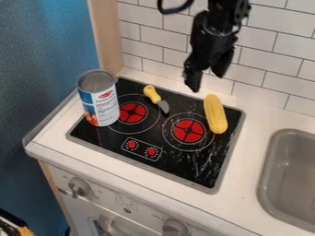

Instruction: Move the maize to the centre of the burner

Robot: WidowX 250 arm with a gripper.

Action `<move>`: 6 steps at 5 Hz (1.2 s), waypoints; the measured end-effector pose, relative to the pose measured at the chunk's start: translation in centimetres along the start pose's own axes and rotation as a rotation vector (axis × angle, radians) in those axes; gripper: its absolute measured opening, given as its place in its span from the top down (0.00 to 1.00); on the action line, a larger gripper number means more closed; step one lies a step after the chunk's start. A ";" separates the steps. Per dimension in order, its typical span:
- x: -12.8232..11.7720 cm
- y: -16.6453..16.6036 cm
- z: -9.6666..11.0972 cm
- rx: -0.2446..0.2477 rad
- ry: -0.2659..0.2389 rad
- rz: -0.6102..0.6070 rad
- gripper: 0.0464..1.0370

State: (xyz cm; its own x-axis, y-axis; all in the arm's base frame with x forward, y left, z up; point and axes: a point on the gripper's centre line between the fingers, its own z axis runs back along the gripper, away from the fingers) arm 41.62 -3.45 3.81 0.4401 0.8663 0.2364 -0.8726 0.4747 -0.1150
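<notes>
While the end effector [207,81] hangs upper centre, spread wide | maize cob [215,114] right of centre | beside burner [188,131]

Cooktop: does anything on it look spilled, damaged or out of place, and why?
Pale streaks mark the black cooktop at front right; scratches, smears or reflections, I cannot tell. The maize lies over the edge of the right burner, not centred, and a yellow-handled tool lies loose between burners.
</notes>
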 end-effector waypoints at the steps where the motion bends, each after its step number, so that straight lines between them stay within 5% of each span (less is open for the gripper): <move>1: -0.9 -0.8 -1.9 0.006 0.056 -0.115 0.04; 5: -3.4 -1.2 -6.3 0.010 0.118 -0.337 0.09; 6: -4.1 -1.5 -6.5 0.010 0.099 -0.360 0.36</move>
State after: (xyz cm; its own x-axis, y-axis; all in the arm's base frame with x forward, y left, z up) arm 42.54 -6.71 -3.27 0.7371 0.6552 0.1658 -0.6600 0.7506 -0.0319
